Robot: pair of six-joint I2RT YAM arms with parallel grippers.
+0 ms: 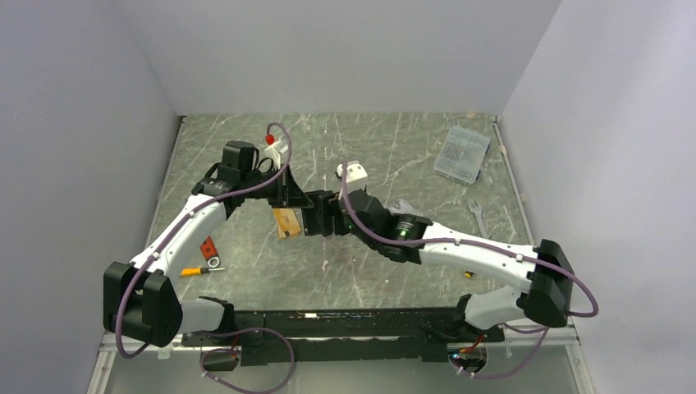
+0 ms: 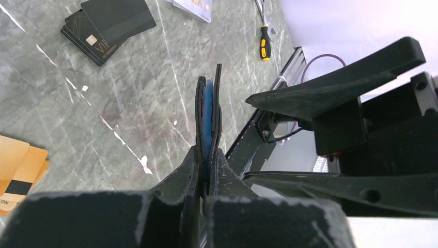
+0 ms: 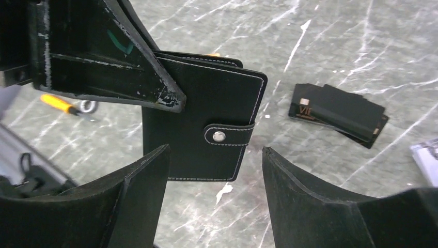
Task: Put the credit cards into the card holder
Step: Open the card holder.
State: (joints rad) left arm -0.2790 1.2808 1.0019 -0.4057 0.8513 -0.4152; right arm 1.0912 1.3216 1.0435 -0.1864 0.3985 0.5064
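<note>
The left tool grips the shut card holder; the right tool, wide open, should probably unsnap its tab next.

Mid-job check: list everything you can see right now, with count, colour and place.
card holder: 1, black, blue lining, in the left gripper
black cards: at least 3, stacked on the table
orange-gold cards: several, table, near the grippers
silver-grey cards: several, table, partly out of frame
screwdrivers: 2, yellow and black, table's left and right sides
red item: 1, kind unclear, beside the left screwdriver
clear plastic box: 1, far right
wrench: 1, silver, right side
left gripper: shut on the card holder
right gripper: open, facing the card holder
</note>
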